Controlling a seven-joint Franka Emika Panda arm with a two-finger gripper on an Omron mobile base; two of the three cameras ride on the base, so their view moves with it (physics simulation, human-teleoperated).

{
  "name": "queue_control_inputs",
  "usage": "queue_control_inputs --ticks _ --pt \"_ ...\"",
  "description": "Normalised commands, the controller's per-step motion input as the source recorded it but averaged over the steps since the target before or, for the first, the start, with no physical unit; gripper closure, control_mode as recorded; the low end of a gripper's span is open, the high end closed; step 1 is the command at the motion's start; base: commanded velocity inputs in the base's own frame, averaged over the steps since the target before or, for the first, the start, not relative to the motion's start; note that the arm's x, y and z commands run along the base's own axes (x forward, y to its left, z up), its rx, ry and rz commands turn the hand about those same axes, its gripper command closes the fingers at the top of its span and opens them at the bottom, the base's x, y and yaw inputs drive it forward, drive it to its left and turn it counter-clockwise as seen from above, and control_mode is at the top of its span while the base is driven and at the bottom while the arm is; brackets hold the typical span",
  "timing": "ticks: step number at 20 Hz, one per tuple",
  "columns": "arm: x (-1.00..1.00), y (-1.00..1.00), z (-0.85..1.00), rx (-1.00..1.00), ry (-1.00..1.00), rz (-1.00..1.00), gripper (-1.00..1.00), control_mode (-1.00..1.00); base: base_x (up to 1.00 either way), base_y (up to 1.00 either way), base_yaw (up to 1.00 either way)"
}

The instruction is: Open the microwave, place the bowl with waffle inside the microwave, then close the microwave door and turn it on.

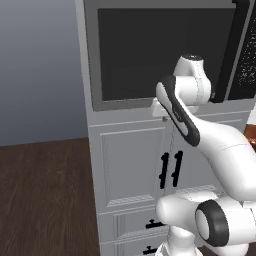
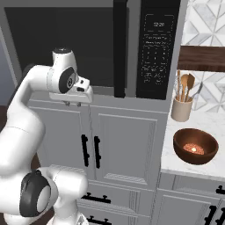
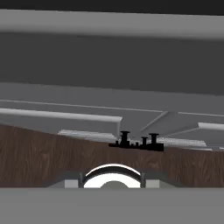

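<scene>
1. Left base view: the microwave door (image 1: 165,52) is sitting shut, its black bar handle (image 1: 227,55) standing upright at its right edge. The arm is reaching to the door's lower edge; the gripper (image 1: 161,111) is pointing down there, its jaws hidden, so I cannot tell their state.
2. Right base view: the bowl (image 2: 195,146) is resting on the white counter (image 2: 176,162) right of the microwave (image 2: 110,46), holding the waffle (image 2: 193,148). A utensil crock (image 2: 182,108) is standing behind it.
3. Hand view: 2 cabinet doors (image 3: 144,127) and their black handles (image 3: 136,142) are showing above the wood floor (image 3: 39,153).
</scene>
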Motion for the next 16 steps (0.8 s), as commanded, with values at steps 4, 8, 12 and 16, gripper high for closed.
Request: queue_control_inputs --ticks 4,8,12,16 --pt "-0.31 0.0 0.0 0.0 -0.03 0.0 -1.0 -1.0 0.0 0.0 0.0" --pt "-0.64 0.0 -0.24 -0.01 0.0 0.0 -1.0 -1.0 0.0 0.0 0.0" --pt "-0.61 0.0 -0.4 -0.06 0.0 0.0 -1.0 -1.0 0.0 0.0 0.0" --pt "-0.47 0.0 -0.34 -0.12 0.0 0.0 -1.0 -1.0 0.0 0.0 0.0"
